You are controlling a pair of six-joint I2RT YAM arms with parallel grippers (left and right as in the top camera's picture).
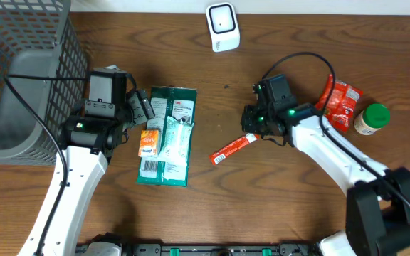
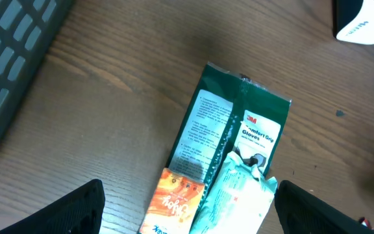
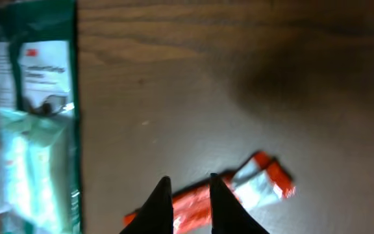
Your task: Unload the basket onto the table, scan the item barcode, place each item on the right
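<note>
A pretend shop till in a robot lab is shown by a white scanner (image 1: 223, 27), a grey basket (image 1: 20, 78), packs of goods (image 1: 173, 135) laid on a wooden table (image 1: 262, 213), and two robot arms (image 1: 333, 153).

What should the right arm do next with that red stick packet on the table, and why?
Probably spread the right gripper wider and lower it around the red stick packet. Its jaws stand only narrowly apart over the packet, which lies flat on the table, so it needs a grip before any scan.
</note>
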